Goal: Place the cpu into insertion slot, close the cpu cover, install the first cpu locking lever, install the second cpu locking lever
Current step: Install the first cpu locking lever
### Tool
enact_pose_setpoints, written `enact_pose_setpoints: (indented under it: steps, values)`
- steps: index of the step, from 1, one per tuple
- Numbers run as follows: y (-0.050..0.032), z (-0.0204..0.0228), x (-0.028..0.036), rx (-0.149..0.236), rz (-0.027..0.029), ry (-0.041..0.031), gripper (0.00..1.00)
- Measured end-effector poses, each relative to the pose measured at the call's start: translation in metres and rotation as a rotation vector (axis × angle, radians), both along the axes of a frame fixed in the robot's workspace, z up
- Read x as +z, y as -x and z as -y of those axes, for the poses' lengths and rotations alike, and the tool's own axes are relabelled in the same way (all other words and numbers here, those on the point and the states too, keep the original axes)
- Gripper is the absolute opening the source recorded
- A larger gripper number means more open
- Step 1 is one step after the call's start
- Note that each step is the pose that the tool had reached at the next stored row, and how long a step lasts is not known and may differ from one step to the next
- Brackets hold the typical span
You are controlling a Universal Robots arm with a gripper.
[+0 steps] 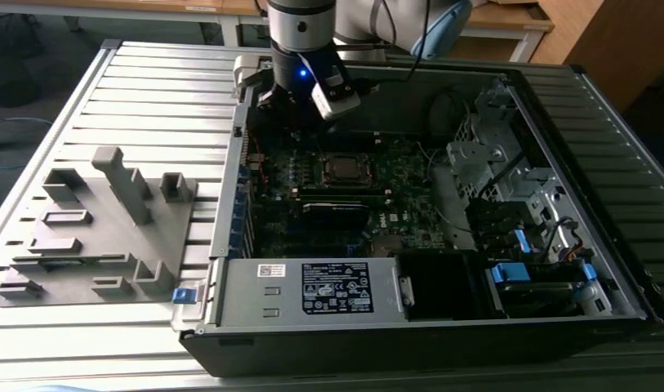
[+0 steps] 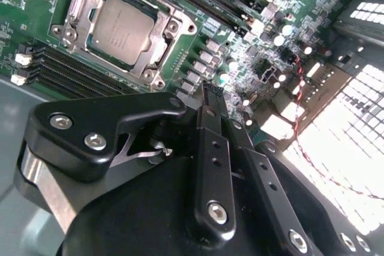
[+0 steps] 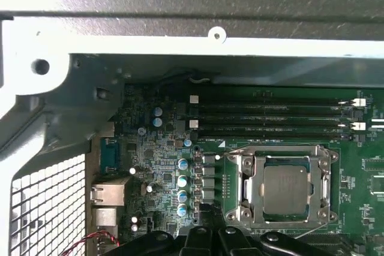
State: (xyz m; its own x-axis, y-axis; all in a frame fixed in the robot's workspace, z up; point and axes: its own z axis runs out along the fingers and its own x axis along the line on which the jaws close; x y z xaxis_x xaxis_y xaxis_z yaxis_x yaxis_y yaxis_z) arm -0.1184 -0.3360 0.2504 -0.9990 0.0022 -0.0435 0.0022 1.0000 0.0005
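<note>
Exterior view high; both wrist views close, sharing cpu (image 2: 123,25) (image 3: 287,187).

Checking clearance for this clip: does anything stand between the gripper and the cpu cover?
Nothing visible does. In the second wrist view the gripper hangs above the board, off to one side of the cover, which lies flat around the cpu. Only low board parts lie between them.

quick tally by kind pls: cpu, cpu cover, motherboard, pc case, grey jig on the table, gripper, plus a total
cpu: 1
cpu cover: 1
motherboard: 1
pc case: 1
grey jig: 1
gripper: 1
total: 6
</note>
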Motion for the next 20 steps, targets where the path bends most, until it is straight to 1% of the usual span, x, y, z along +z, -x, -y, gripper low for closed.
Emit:
enact_pose_setpoints:
  steps: [3, 4, 5, 8, 9, 12, 13, 14, 15, 20]
  values:
    - [0.0, 0.0, 0.0, 0.0, 0.0001, -0.0001, 0.11]
    - [0.0001, -0.0001, 0.0001, 0.0, 0.0, -0.0012, 0.11]
    - [0.0004, -0.0004, 0.0001, 0.0, 0.0001, -0.0041, 0.11]
    - [0.0017, -0.0019, 0.0001, 0.0, 0.0005, -0.0152, 0.11]
    - [0.0023, -0.0024, 0.0, 0.0, 0.0007, -0.0215, 0.11]
    - [0.0044, -0.0031, 0.0, 0.0, 0.0016, -0.0443, 0.11]
    - [0.0051, -0.0033, -0.0001, 0.0, 0.0019, -0.0508, 0.11]
    - [0.0058, -0.0036, -0.0001, 0.0, 0.0021, -0.0553, 0.11]
    - [0.0064, -0.0042, -0.0001, 0.0, 0.0023, -0.0581, 0.11]
    - [0.0088, -0.0085, -0.0003, -0.001, 0.0025, -0.0645, 0.11]
